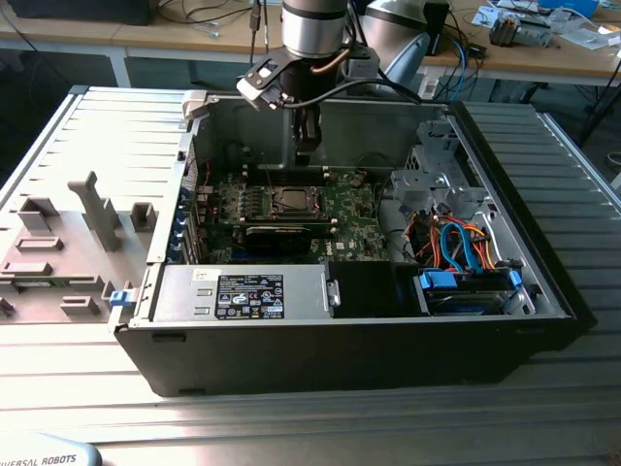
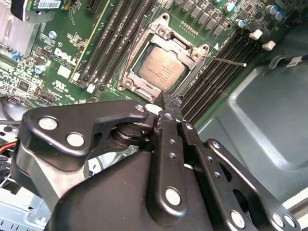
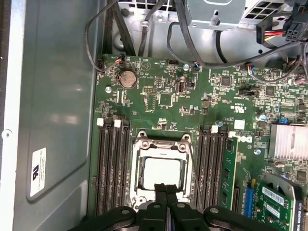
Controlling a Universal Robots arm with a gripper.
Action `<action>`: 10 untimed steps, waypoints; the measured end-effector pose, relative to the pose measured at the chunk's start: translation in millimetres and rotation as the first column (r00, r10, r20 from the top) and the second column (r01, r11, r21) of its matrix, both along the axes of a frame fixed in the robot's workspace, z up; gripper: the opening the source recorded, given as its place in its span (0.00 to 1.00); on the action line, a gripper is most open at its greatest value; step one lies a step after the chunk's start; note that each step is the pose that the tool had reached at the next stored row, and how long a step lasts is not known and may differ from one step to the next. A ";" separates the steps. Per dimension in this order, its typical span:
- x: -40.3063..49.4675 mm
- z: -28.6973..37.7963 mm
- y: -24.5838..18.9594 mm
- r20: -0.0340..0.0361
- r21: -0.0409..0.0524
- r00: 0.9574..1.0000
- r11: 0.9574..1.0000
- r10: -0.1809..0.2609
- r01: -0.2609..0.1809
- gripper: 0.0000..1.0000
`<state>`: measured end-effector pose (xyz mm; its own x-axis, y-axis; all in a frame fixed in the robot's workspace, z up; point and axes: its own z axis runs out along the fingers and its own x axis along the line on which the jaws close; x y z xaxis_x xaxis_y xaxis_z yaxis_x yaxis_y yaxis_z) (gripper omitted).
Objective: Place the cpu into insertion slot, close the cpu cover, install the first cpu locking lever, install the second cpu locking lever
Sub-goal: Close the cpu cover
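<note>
The cpu lies silver side up in the insertion slot of the green motherboard. The cpu cover lies flat around it, so the chip shows through the cover's window. A thin wire locking lever sticks out from one corner of the socket, over the memory slots. My gripper is shut with nothing between its fingers. It hangs well above the socket's edge, inside the open computer case.
Long memory slots flank the socket on both sides. A black card lies beside the socket, with a power supply and drive bay with coloured cables towards the case front. Grey case walls surround the board. Grey fixtures stand at the exterior view's left.
</note>
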<state>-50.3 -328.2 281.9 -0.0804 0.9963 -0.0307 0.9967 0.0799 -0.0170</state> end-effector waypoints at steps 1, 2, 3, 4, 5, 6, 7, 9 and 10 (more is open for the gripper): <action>0.0 0.9 0.0 0.000 -0.002 1.000 1.000 0.000 0.000 0.11; 0.0 2.4 0.0 0.000 -0.006 1.000 1.000 0.000 0.000 0.11; 0.0 3.5 0.0 0.000 -0.008 1.000 1.000 0.000 0.000 0.11; 0.0 4.2 0.0 0.000 -0.009 1.000 1.000 0.000 0.000 0.11; 0.0 4.7 0.0 0.000 -0.010 1.000 1.000 0.000 0.000 0.11; 0.0 4.6 0.0 0.000 -0.009 1.000 1.000 0.000 0.000 0.11; 0.0 4.7 0.0 0.000 -0.009 1.000 1.000 0.000 0.000 0.11; 0.0 4.8 0.0 0.000 -0.010 1.000 1.000 0.000 0.000 0.11; 0.0 4.8 0.0 0.000 -0.010 1.000 1.000 0.000 0.000 0.11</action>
